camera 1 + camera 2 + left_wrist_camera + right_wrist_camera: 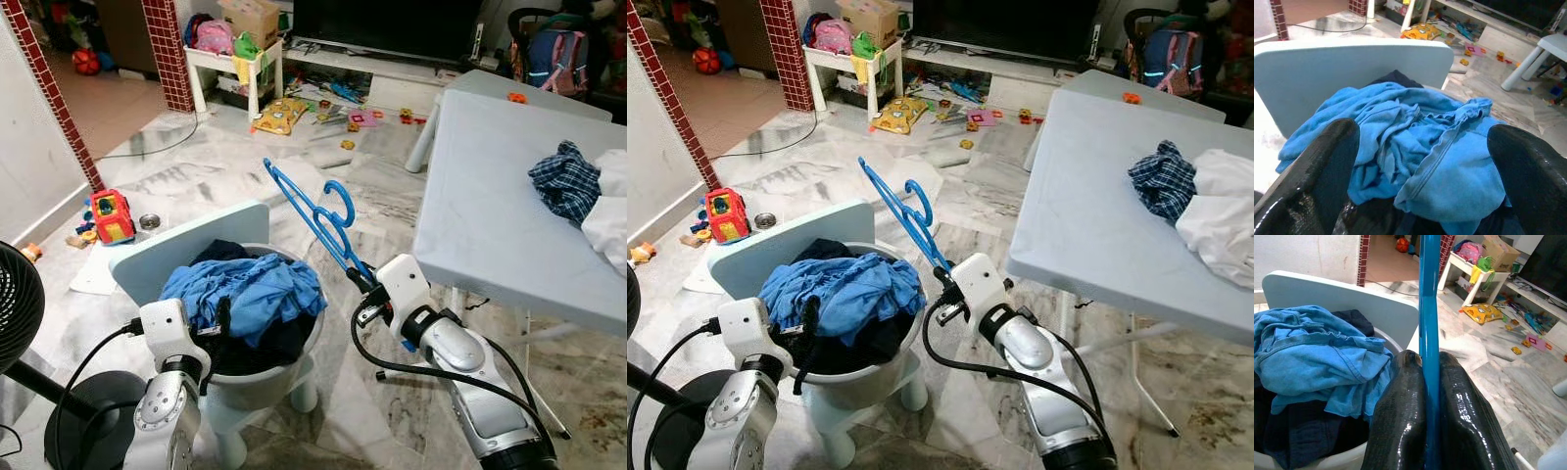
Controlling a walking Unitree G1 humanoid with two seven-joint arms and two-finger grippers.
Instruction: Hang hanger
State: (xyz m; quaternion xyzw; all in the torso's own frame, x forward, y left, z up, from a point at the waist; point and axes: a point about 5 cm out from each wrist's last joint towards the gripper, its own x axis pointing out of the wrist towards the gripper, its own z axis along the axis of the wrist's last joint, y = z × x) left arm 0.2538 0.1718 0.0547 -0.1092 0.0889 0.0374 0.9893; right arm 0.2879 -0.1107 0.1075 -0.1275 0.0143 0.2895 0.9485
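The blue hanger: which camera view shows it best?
The left eye view: the whole blue hanger, hook included, rises from the right end effector. The right eye view shows it similarly; the right wrist view shows one bar between shut fingers.

The left gripper [1422, 181], fingers spread wide, hovers over crumpled blue clothes [1415, 142] before a pale chair back [1327, 73].

The slim blue plastic hanger [315, 217] looks smooth and glossy, pinched between the wet-looking, finely textured black fingers [1400, 421] of the right gripper [1429, 363]. Soft, creased blue denim-like cloth [245, 292] lies over darker fabric in a smooth matt white plastic basket [867, 377]. The polished grey-veined marble floor [211, 171] shines, while the pale folding table top [490, 211] looks matt plastic.
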